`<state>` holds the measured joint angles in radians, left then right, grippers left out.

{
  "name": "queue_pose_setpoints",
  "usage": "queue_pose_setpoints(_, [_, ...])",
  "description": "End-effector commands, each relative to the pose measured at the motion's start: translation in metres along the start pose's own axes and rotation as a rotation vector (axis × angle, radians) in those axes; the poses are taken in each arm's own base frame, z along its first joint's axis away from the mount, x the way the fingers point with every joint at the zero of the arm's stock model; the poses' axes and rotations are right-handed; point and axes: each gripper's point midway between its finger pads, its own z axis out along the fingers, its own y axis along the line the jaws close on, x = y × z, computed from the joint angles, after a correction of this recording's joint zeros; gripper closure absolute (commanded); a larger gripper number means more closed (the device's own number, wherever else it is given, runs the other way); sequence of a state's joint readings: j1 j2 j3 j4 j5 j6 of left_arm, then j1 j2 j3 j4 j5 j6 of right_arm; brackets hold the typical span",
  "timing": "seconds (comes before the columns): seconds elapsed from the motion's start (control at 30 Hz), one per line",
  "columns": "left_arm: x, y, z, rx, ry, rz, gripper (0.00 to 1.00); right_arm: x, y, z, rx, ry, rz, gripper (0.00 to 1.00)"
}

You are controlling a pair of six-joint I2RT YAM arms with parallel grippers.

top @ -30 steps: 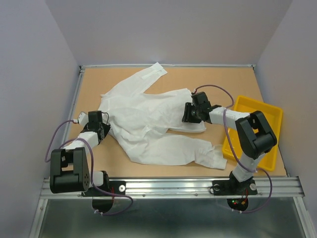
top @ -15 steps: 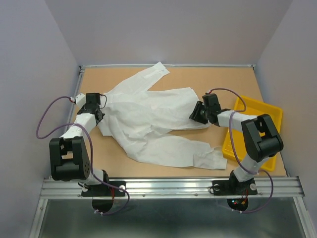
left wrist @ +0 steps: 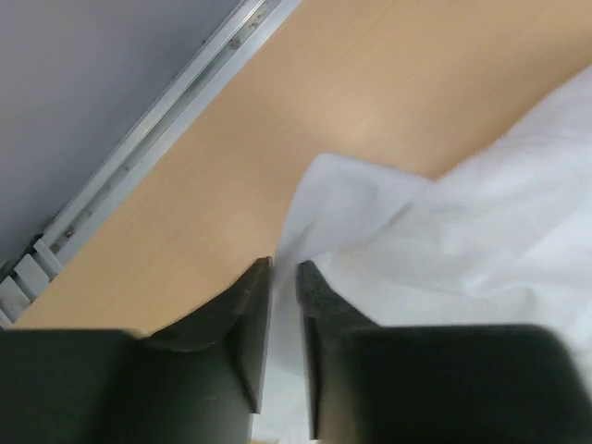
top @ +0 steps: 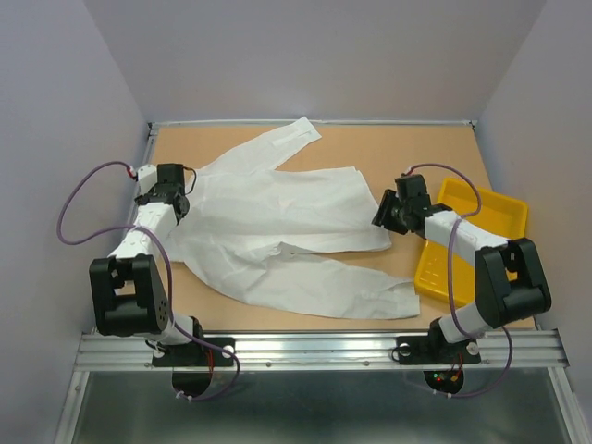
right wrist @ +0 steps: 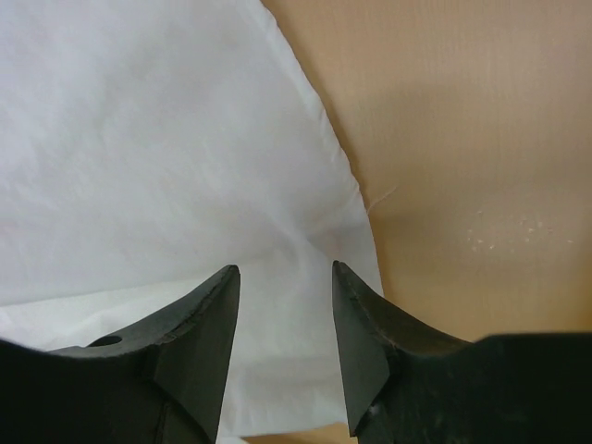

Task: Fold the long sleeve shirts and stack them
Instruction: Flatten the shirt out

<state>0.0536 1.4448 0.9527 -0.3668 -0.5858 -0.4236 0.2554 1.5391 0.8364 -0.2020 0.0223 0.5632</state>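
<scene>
One white long sleeve shirt (top: 277, 222) lies spread flat across the tan table, one sleeve reaching to the back, the other along the front. My left gripper (top: 176, 196) is at the shirt's left edge. In the left wrist view its jaws (left wrist: 284, 264) stand about half open over the white fabric (left wrist: 481, 231). My right gripper (top: 384, 211) is at the shirt's right hem. In the right wrist view its jaws (right wrist: 282, 266) stand apart over the hem corner of the shirt (right wrist: 139, 139), which lies flat under them.
A yellow tray (top: 504, 213) stands at the right edge of the table, partly under my right arm. A metal rail (left wrist: 157, 139) runs along the table's left side by the grey wall. Bare table (top: 416, 153) shows at the back right.
Both grippers moved outward, left arm to the back left and right arm to the right. The shirt was drawn out flatter and wider between them.
</scene>
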Motion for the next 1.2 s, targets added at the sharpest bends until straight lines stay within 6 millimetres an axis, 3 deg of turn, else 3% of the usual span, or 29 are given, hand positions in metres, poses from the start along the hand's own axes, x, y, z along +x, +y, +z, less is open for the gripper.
queue_pose_setpoints(0.0, [-0.036, -0.006, -0.028, 0.079, -0.081, -0.04, 0.34, -0.023, 0.033, -0.041, -0.122, -0.072, -0.161, 0.5])
queue_pose_setpoints(0.07, [-0.043, -0.02, -0.045, 0.19, -0.088, -0.057, 0.22, -0.029, 0.059, -0.063, -0.204, -0.12, -0.252, 0.49])
queue_pose_setpoints(0.2, [-0.048, -0.049, -0.08, 0.408, -0.098, -0.076, 0.14, 0.005, 0.115, -0.094, -0.387, -0.106, -0.459, 0.49])
queue_pose_setpoints(0.23, [-0.048, -0.052, -0.083, 0.437, -0.098, -0.077, 0.14, 0.024, 0.132, -0.101, -0.448, -0.076, -0.517, 0.48])
queue_pose_setpoints(0.33, [-0.025, -0.085, -0.109, 0.583, -0.076, -0.01, 0.14, 0.067, 0.154, -0.11, -0.538, -0.004, -0.631, 0.47])
queue_pose_setpoints(0.43, [0.004, -0.107, -0.116, 0.647, -0.029, 0.046, 0.14, 0.104, 0.161, -0.109, -0.581, 0.073, -0.734, 0.47])
queue_pose_setpoints(0.57, [0.041, -0.133, -0.112, 0.679, 0.06, 0.093, 0.14, 0.147, 0.162, -0.103, -0.618, 0.184, -0.811, 0.47])
queue_pose_setpoints(0.73, [0.063, -0.148, -0.11, 0.694, 0.107, 0.128, 0.14, 0.182, 0.15, -0.084, -0.547, 0.255, -0.873, 0.47])
queue_pose_setpoints(0.97, [0.073, -0.154, -0.109, 0.707, 0.128, 0.134, 0.14, 0.235, 0.129, -0.068, -0.486, 0.408, -0.926, 0.47])
queue_pose_setpoints(1.17, [0.07, -0.154, -0.112, 0.713, 0.119, 0.124, 0.14, 0.287, 0.115, -0.089, -0.512, 0.582, -1.046, 0.47])
